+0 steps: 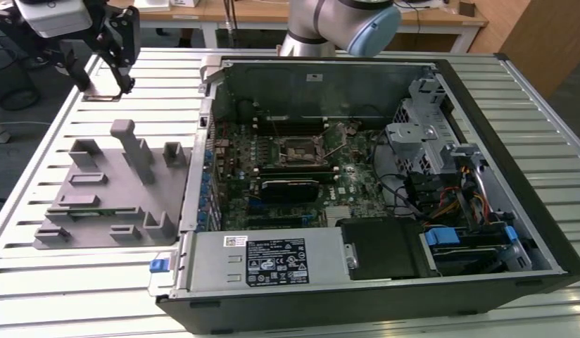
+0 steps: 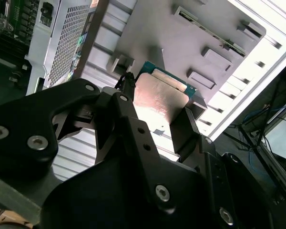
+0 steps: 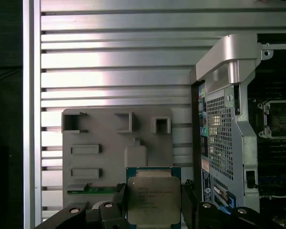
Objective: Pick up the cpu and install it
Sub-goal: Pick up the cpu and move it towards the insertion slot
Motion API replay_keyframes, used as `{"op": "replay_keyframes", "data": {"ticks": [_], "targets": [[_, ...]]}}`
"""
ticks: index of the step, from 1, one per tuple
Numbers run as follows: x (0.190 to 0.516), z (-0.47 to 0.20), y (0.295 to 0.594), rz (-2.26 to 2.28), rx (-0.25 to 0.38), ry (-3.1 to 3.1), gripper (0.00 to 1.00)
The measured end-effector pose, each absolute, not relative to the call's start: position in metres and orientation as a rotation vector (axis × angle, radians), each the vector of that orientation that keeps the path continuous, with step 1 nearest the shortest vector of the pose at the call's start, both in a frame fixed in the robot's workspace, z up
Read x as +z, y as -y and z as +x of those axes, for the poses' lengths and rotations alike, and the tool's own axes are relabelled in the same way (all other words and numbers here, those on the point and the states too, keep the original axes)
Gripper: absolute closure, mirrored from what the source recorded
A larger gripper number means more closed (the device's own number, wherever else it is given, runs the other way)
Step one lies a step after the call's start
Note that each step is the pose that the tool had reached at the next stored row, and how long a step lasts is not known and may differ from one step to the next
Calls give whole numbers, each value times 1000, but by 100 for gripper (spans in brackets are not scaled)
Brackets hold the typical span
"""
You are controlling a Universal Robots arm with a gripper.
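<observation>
Pickup looks done: the cpu (image 3: pixel 151 199) is pinched by its edges between the fingers of the gripper (image 3: pixel 152 202), lifted clear of the grey tray (image 3: pixel 100 138) and about over one of its edges. Installation is left, since the socket (image 1: pixel 303 151) in the computer case (image 1: pixel 478 211) beside the tray looks unfilled. Arm points the tool straight down, cpu flat and metal face up, no nearer the case than the tray is.

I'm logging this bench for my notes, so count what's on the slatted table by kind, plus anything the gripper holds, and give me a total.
chip, held in the gripper: 1
grey tray: 1
open computer case: 1
memory module, lying in the tray: 1
Total: 4
</observation>
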State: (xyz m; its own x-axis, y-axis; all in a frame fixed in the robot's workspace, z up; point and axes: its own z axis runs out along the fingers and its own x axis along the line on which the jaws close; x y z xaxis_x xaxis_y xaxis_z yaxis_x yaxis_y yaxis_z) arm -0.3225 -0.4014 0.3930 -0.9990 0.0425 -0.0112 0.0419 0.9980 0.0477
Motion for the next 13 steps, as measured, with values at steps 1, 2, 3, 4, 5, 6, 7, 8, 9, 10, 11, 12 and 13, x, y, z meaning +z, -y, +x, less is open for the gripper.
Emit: {"op": "replay_keyframes", "data": {"ticks": [1,2,3,4,5,6,7,8,9,10,11,12,13], "targets": [[393,-321,401,66,74,-3128,46],[393,-320,401,66,74,-3128,46],[393,-319,401,66,74,-3128,46],[393,-318,401,66,74,-3128,46],[393,-317,401,66,74,-3128,46],[393,-316,401,66,74,-3128,46],[393,-315,401,66,74,-3128,46],[393,-314,401,66,74,-3128,46],[393,-313,401,66,74,-3128,46],[393,-313,401,66,74,-3128,46],[393,-312,401,66,74,-3128,46],[393,-311,401,66,74,-3128,46],[393,-309,401,66,74,-3128,46]]}}
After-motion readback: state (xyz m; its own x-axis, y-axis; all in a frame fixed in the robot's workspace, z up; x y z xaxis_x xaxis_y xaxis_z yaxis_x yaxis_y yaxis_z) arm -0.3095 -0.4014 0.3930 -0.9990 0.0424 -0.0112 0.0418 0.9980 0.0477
